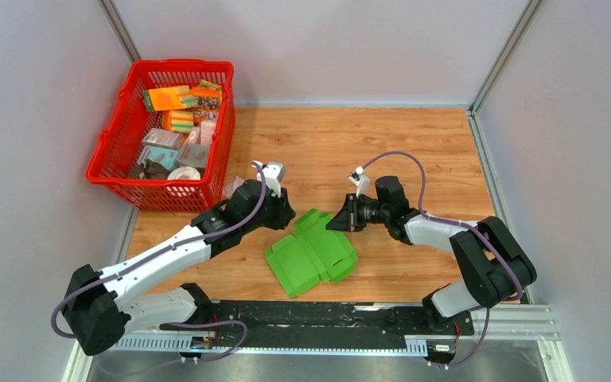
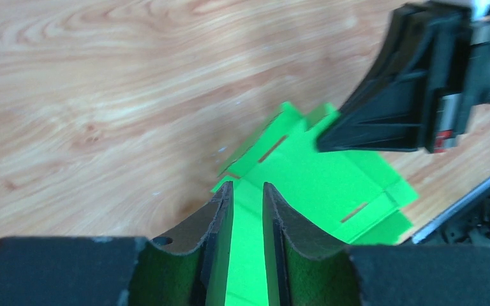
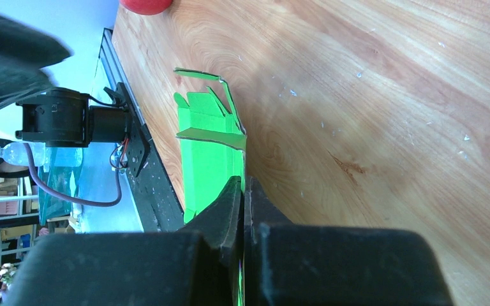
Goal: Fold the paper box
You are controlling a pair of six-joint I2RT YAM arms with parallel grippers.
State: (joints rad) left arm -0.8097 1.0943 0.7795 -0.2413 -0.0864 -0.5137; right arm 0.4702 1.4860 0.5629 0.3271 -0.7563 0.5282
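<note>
The paper box is a bright green die-cut sheet lying mostly flat on the wooden table, between the two arms. My right gripper is shut on its far right edge; in the right wrist view the green card runs into the closed jaws of that gripper, with small flaps standing up beyond. My left gripper is in the air off the sheet's far left side. In the left wrist view its jaws stand apart with green card showing through the gap. The right gripper also shows there, at the upper right.
A red basket holding several small packages stands at the back left, close behind the left arm. A black rail runs along the table's near edge. White walls enclose the back and both sides.
</note>
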